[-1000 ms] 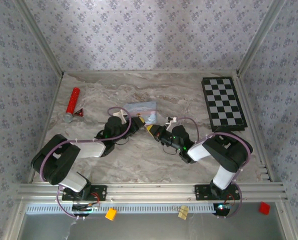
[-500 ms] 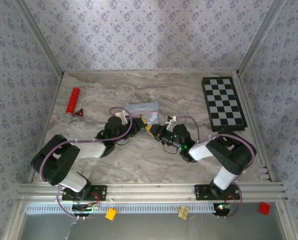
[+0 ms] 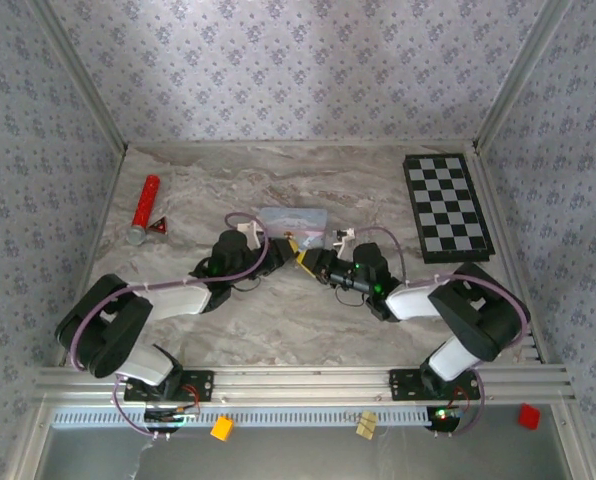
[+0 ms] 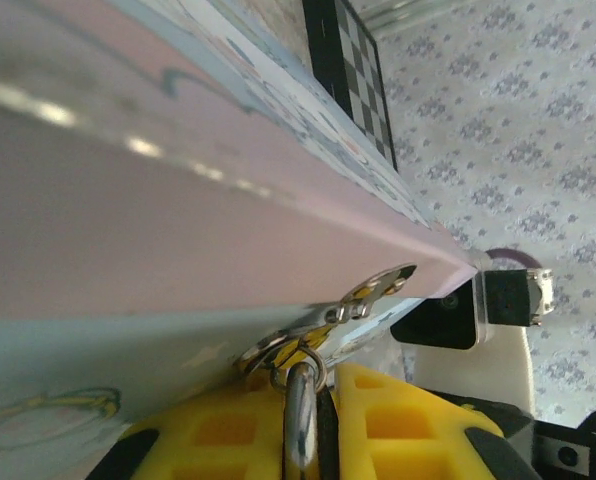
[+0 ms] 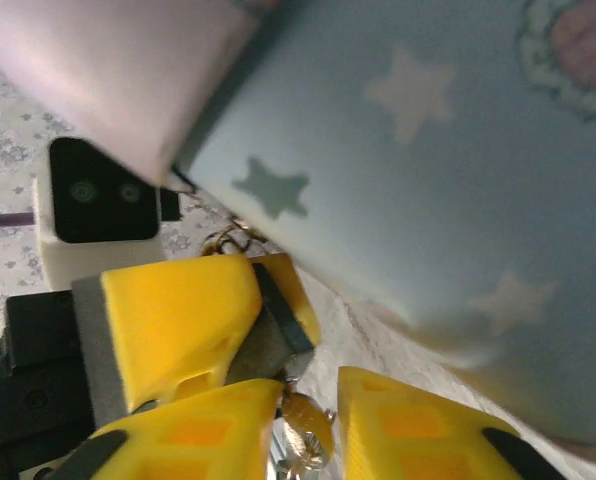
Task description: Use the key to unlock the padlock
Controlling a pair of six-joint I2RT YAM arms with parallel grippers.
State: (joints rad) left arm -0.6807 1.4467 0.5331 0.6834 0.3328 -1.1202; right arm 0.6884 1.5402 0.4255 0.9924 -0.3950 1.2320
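The pale blue tin (image 3: 293, 218) lies mid-table, and both grippers meet at its near edge. My left gripper (image 3: 276, 245) is shut on the padlock. In the left wrist view the silvery shackle (image 4: 300, 410) stands between the yellow fingers (image 4: 418, 420) and runs through the tin's hasp ring. The right wrist view shows the dark pad of the left arm's yellow finger (image 5: 178, 310). The key (image 5: 304, 428) sticks out of the padlock. My right gripper (image 5: 313, 388) stands open around the key's head, with a gap on the right side.
A red cylinder (image 3: 146, 207) and a small red triangular piece (image 3: 161, 228) lie at the far left. A checkerboard (image 3: 448, 208) lies at the back right. Patterned walls close in the table on three sides.
My right gripper has barely moved, and its jaws have parted from the key. The tin has turned slightly squarer. The left gripper keeps its grip.
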